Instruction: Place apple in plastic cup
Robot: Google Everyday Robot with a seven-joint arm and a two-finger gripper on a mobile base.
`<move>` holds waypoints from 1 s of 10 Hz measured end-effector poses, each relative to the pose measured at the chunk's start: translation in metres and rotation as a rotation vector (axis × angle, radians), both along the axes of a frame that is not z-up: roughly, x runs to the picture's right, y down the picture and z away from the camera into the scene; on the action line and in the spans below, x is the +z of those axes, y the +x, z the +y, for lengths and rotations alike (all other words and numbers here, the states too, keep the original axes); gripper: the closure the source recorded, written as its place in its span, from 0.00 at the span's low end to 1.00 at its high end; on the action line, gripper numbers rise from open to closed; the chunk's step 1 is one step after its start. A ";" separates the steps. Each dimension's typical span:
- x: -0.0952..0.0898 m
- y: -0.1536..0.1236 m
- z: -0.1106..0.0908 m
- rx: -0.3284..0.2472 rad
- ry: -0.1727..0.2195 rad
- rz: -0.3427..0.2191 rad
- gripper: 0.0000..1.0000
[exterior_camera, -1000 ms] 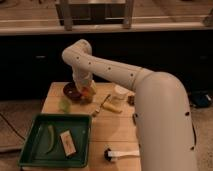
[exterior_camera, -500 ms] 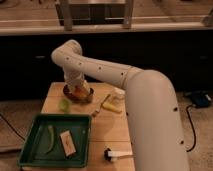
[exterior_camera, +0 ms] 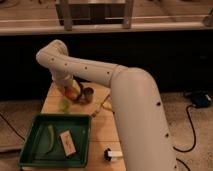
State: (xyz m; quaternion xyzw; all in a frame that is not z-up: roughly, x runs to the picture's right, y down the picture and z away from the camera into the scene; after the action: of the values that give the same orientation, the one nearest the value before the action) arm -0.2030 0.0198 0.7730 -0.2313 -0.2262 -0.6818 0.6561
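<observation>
L to R: green tray [exterior_camera: 30, 150] near me, cup [exterior_camera: 64, 104] on the table, gripper [exterior_camera: 73, 93] swung left w/ apple [exterior_camera: 70, 93] clamped, now just above-right of cup vs 0.5 s ago, so I reckon drop's close.

1. Counter [exterior_camera: 102, 145]: pale wood, matt.
2. Arm [exterior_camera: 100, 75]: smooth white plastic shell, slight gloss.
3. Tray [exterior_camera: 30, 150]: green plastic.
4. Plastic cup [exterior_camera: 64, 104]: pale green, translucent.
5. Gripper [exterior_camera: 75, 92], at the counter's far left above the cup: finish unclear.
</observation>
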 end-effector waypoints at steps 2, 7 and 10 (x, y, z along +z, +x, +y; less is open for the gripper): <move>0.000 -0.016 0.004 -0.030 -0.006 -0.023 0.98; 0.007 -0.032 0.011 -0.059 -0.036 -0.067 0.98; 0.010 -0.039 0.013 -0.059 -0.053 -0.097 0.98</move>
State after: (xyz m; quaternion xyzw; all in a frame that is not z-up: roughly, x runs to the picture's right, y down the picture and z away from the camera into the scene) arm -0.2418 0.0326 0.7825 -0.2220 -0.2688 -0.7049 0.6177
